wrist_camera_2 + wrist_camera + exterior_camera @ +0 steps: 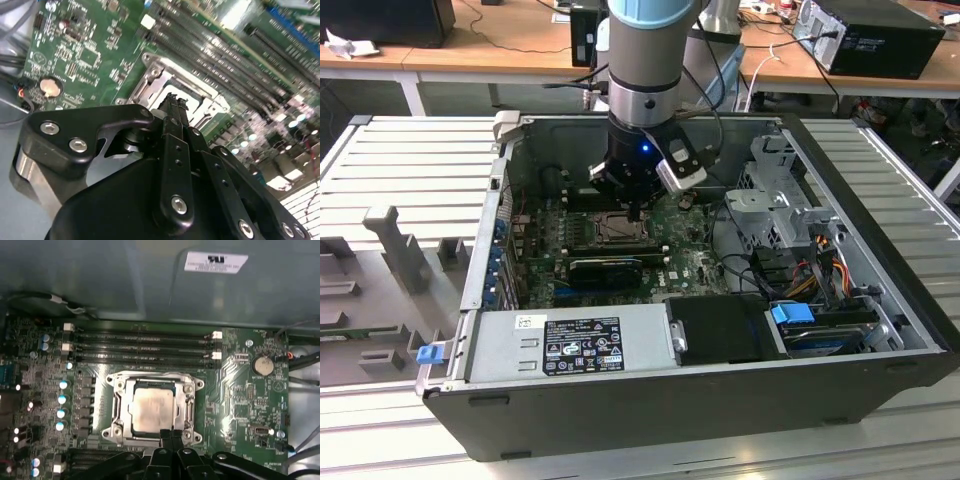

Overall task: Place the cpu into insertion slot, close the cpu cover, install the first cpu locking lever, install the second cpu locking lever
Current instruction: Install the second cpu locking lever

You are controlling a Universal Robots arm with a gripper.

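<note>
One cpu point(151, 409) lies flat inside the insertion slot point(118, 410) on the green motherboard point(240, 405), with the metal cover frame around it. The gripper point(171, 436) has its fingers pressed together, holding nothing, at the slot's edge.

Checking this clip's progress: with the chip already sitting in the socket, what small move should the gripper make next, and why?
Probably a short push at the socket's near edge. In the first wrist view the cpu lies in the insertion slot with the metal frame closed around it, and the gripper, fingers together, sits at that edge. Whether the levers are latched I cannot tell.
</note>
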